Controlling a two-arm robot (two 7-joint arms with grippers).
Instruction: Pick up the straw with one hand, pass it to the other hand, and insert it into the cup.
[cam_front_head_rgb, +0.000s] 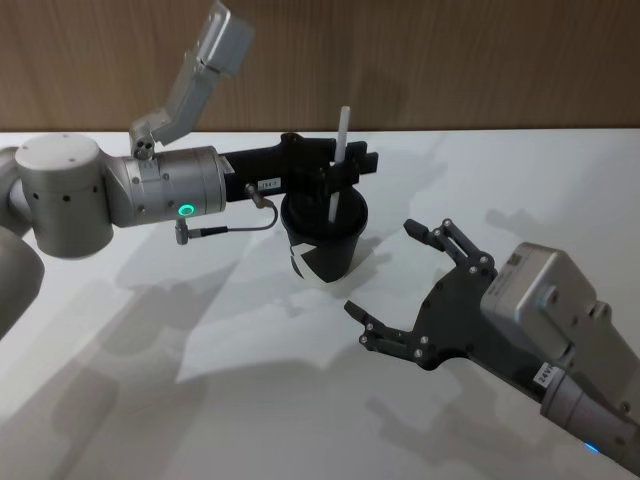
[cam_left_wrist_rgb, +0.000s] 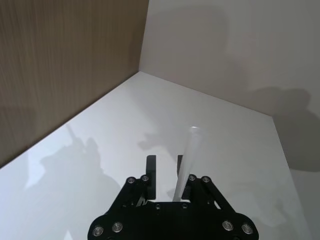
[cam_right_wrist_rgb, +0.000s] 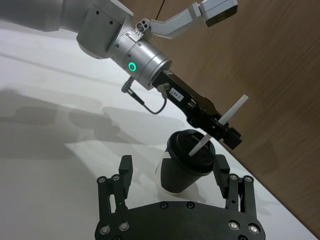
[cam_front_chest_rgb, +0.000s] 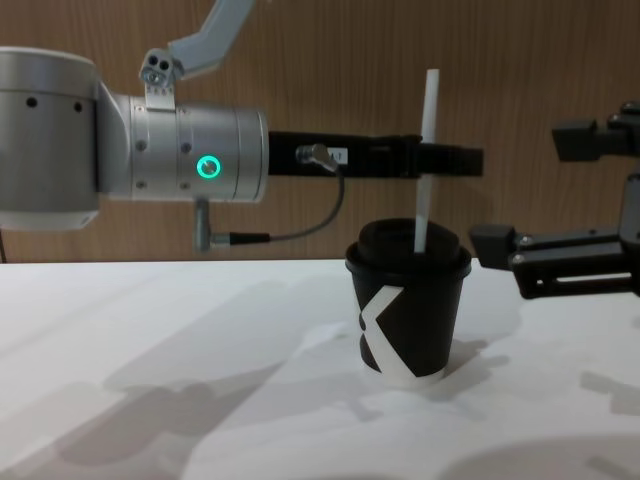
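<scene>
The black cup (cam_front_chest_rgb: 405, 320), with a white mark and a black lid, stands upright on the white table (cam_front_head_rgb: 200, 400). The white straw (cam_front_chest_rgb: 430, 110) stands almost vertical, its lower end down through the lid. My left gripper (cam_front_head_rgb: 365, 163), silver-wristed with a green ring, reaches level over the cup. Its fingers (cam_left_wrist_rgb: 151, 170) straddle the straw (cam_left_wrist_rgb: 191, 155) with a gap wider than the straw, which leans on one finger. My all-black right gripper (cam_front_head_rgb: 380, 268) hangs open to the right of the cup, nothing in it.
A brown wooden wall (cam_front_head_rgb: 450, 60) runs behind the table. The left arm's grey cable (cam_front_head_rgb: 235, 228) loops beside the cup.
</scene>
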